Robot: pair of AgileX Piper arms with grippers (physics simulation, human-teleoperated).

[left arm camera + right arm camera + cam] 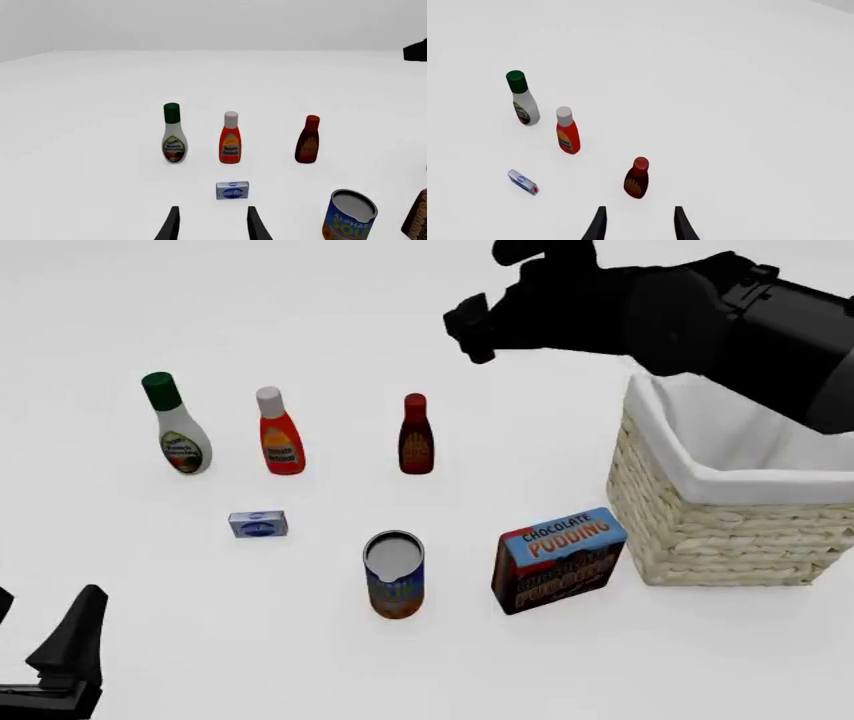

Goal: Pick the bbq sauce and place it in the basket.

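Note:
The bbq sauce (415,437), a small dark red-brown bottle with a red cap, stands upright on the white table, rightmost in a row of three bottles. The wicker basket (707,535) with white lining sits at the right. My right gripper (639,225) hangs open in the air above and just short of the bbq sauce (637,179), with nothing between its fingers; its black arm (667,315) crosses over the basket. My left gripper (212,226) is open low at the near left, far from the bbq sauce (307,140).
A white ranch bottle (176,426) with a green cap and an orange-red ketchup bottle (279,434) stand left of the sauce. Nearer are a small blue box (256,524), an open soup can (394,574) and a chocolate pudding box (558,558) beside the basket.

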